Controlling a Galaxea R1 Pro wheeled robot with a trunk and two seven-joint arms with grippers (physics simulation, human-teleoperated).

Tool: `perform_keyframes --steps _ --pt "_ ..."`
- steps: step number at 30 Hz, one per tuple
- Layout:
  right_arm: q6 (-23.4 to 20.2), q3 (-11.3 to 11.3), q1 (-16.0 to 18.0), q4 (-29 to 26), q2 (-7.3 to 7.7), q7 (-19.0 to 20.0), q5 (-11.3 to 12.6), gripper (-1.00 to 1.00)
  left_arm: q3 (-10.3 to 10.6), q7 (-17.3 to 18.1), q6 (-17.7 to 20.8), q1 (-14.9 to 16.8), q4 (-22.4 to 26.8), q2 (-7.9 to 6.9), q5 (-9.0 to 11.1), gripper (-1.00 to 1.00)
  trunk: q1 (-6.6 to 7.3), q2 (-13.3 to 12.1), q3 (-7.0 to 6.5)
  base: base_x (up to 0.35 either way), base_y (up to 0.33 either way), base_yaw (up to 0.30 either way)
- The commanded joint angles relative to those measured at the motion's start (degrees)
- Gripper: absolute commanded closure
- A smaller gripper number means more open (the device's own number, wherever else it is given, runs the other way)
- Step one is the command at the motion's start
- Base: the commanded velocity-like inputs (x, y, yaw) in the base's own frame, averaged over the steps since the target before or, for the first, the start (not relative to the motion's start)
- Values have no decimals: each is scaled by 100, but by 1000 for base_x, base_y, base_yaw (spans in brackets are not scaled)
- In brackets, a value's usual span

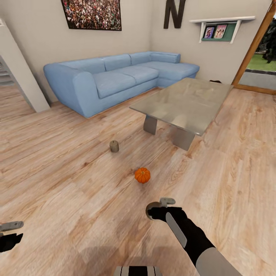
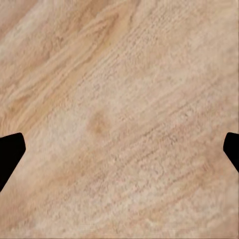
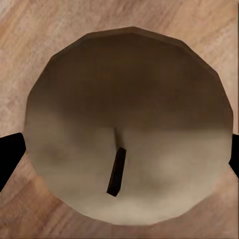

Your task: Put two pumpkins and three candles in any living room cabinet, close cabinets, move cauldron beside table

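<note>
your right gripper (image 3: 119, 149) pinches a candle (image 3: 129, 124); left gripper (image 2: 119, 149) spread, empty; next you need a cabinet; pumpkin (image 1: 142, 175) waits on the floor.

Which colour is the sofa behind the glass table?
The sofa is light blue, seen best in the head view.

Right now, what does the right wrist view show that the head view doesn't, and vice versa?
Right wrist alone: the top face of a candle with its dark wick, sitting between the right gripper's fingertips.

Head alone: the pumpkin, a second candle standing on the floor, the coffee table, the blue sofa, and the left gripper.

Both: the wood plank floor, the right gripper and the candle at it.
</note>
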State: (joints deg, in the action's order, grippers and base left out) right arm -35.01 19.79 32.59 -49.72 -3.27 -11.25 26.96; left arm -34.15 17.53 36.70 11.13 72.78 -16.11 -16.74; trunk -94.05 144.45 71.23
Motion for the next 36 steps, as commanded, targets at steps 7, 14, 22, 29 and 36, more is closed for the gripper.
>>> perform_keyframes --steps 7,14,22,29,36 --pt "-78 8 -8 -105 9 -59 48 100 7 97 296 562 166 265 -63 -100 19 -8 -151 0 0 0" --pt "-182 18 -3 -124 16 -62 23 100 112 124 498 835 152 506 -79 -100 37 -17 -306 0 0 0" --pt "-159 36 -14 -126 19 -62 20 100 590 132 488 818 128 620 -78 -100 58 -28 -483 0 0 0" --pt "-161 49 -17 -124 14 -62 27 100 803 776 502 795 147 620 -86 -100 76 -37 -638 0 0 0" --pt "-161 51 -23 -126 11 -60 27 100 820 927 482 782 173 625 -92 -100 76 -37 -638 0 0 0"
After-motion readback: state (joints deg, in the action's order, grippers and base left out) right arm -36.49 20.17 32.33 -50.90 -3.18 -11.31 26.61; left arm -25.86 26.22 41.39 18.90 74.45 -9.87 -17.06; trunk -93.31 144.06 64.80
